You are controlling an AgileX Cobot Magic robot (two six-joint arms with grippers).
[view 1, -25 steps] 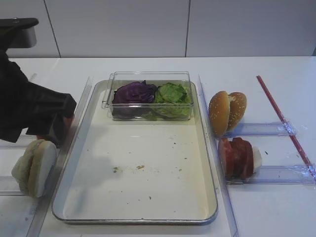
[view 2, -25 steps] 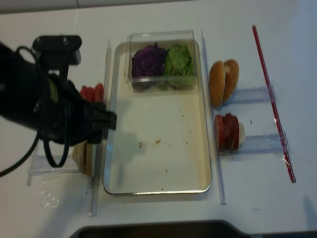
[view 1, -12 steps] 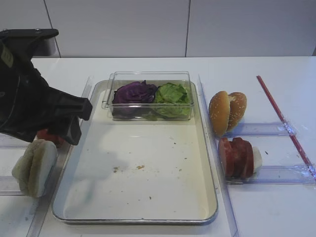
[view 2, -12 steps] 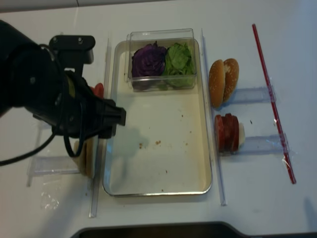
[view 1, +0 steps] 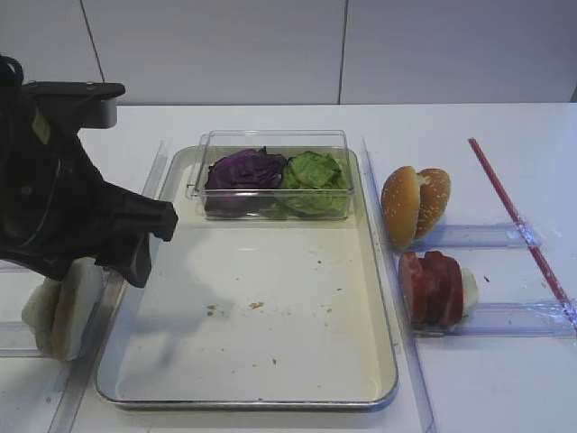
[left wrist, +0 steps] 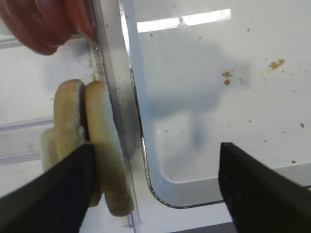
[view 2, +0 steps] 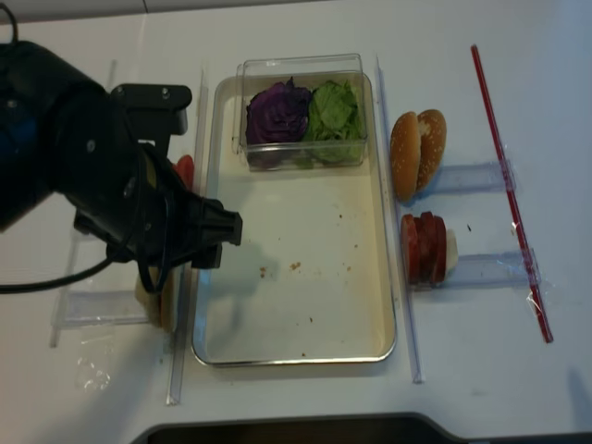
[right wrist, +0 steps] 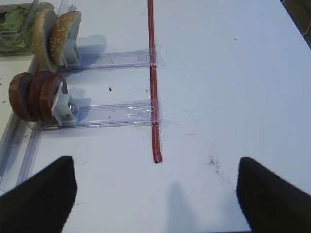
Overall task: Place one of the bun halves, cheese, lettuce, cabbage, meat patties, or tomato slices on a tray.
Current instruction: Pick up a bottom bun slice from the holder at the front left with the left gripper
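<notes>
Pale bun halves [view 1: 63, 307] [left wrist: 102, 160] stand on edge in a clear rack left of the tray [view 1: 270, 352] [left wrist: 209, 97]. My left gripper [left wrist: 155, 191] hangs open above the tray's near left corner, one finger in front of the buns and nothing held. Cabbage [view 1: 243, 169] and lettuce [view 1: 314, 171] fill a clear box on the tray's far end. Dark red-brown discs [view 1: 433, 287] [right wrist: 34, 94], probably meat patties, stand right of the tray; the white piece [view 1: 469, 290] at their end may be cheese. Red slices [left wrist: 43, 24] sit beyond the buns. My right gripper [right wrist: 155, 199] is open over bare table.
Sesame-seeded bun halves [view 1: 415, 203] [right wrist: 53, 36] stand in a rack right of the tray. A red strip [view 1: 518, 221] [right wrist: 151, 73] is taped along the table at the far right. Clear plastic rails [view 1: 383, 225] flank the tray. The left arm [view 2: 102, 185] hides much of the left racks.
The left arm has swung to the right towards the tray's left edge and now covers the red slices in the high view. Its jaws stay open. The food has not moved.
</notes>
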